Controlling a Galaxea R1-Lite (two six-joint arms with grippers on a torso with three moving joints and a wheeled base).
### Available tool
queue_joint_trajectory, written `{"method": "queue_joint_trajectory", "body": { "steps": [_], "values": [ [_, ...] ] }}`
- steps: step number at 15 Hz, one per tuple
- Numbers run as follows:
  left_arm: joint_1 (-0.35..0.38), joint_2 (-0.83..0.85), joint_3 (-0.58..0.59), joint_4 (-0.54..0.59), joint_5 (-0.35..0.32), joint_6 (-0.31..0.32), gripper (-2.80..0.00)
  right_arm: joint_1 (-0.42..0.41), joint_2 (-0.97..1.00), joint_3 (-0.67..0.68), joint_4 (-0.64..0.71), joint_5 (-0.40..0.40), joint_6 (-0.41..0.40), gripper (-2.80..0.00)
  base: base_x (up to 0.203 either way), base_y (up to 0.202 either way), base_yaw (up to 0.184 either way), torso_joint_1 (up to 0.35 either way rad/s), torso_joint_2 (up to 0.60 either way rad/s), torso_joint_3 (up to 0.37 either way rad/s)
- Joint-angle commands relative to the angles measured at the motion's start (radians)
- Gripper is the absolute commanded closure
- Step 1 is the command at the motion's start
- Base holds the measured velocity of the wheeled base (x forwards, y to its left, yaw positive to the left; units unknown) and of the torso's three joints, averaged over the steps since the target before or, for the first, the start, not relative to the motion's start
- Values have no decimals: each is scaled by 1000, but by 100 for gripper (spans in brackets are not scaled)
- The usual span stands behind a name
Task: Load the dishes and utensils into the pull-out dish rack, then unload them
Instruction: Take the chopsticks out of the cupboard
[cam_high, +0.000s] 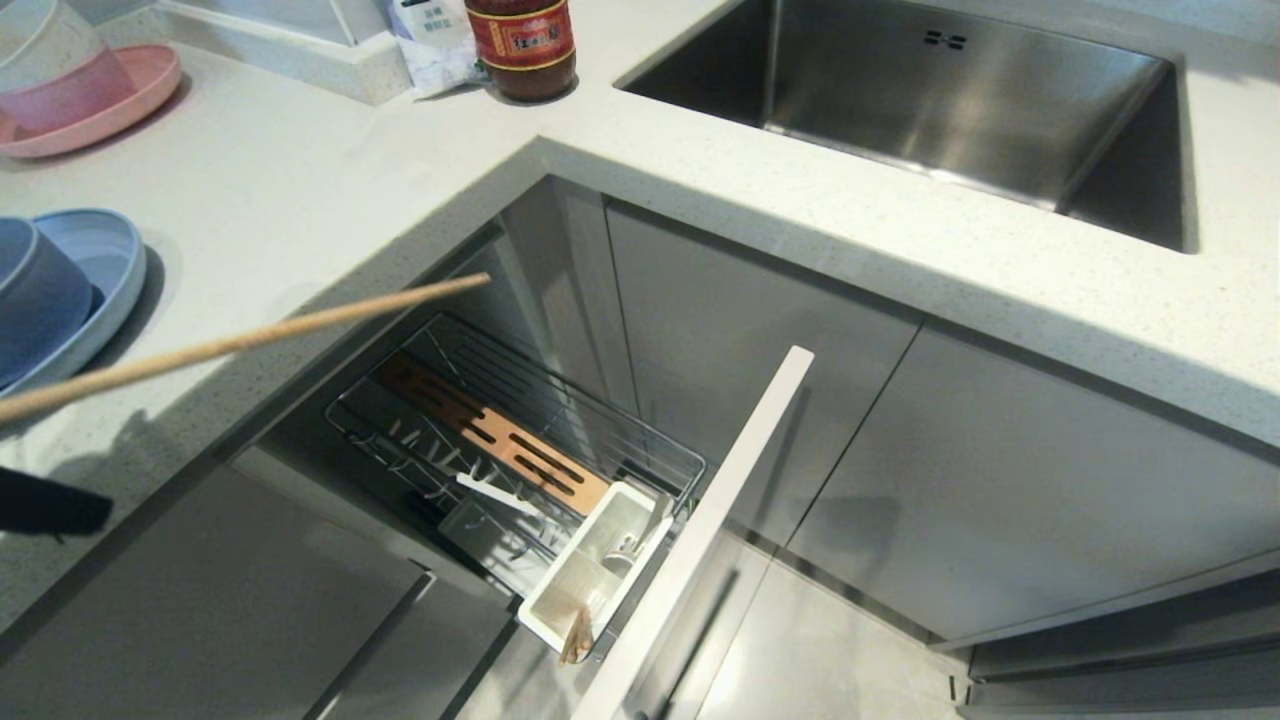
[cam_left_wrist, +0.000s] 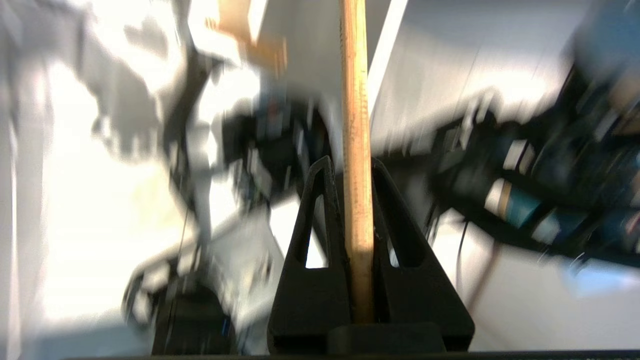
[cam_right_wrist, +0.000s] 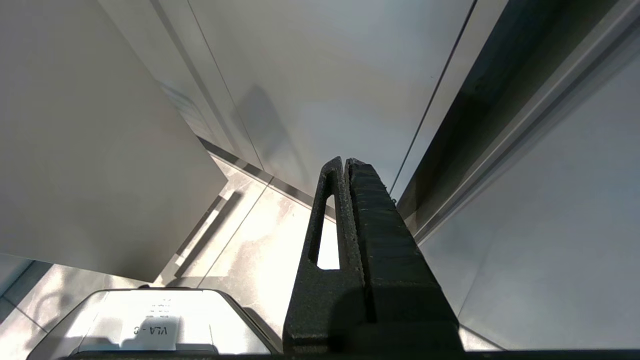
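left gripper (cam_left_wrist: 356, 172) clamped on one wooden chopstick (cam_high: 240, 345), held slanting above the counter edge | pull-out dish rack (cam_high: 520, 440) open below | right gripper (cam_right_wrist: 347, 165) closed, empty, parked near cabinet fronts

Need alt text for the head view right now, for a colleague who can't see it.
A light-brown wooden chopstick slants over the white countertop from the left edge, above the pulled-out chrome wire dish rack. A light-blue plate and bowl sit on the counter's left.
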Motion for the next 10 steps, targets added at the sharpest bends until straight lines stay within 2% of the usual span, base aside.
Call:
{"method": "queue_joint_trajectory", "body": {
  "steps": [1, 3, 5, 8, 10],
  "values": [
    [98, -89, -13, -66, -2, 3, 0, 0, -4, 2, 0, 0, 0, 0, 0, 0, 0, 0, 0, 0],
    [231, -138, -14, -136, -7, 22, 0, 0, -4, 2, 0, 0, 0, 0, 0, 0, 0, 0, 0, 0],
    [401, -185, -14, -202, -24, 44, 0, 0, -3, 2, 0, 0, 0, 0, 0, 0, 0, 0, 0, 0],
    [716, -265, -14, -275, -112, 68, 0, 0, -3, 2, 0, 0, 0, 0, 0, 0, 0, 0, 0, 0],
    [916, -305, -13, -297, -142, 76, 0, 1, -4, 2, 0, 0, 0, 0, 0, 0, 0, 0, 0, 0]
  ]
}}
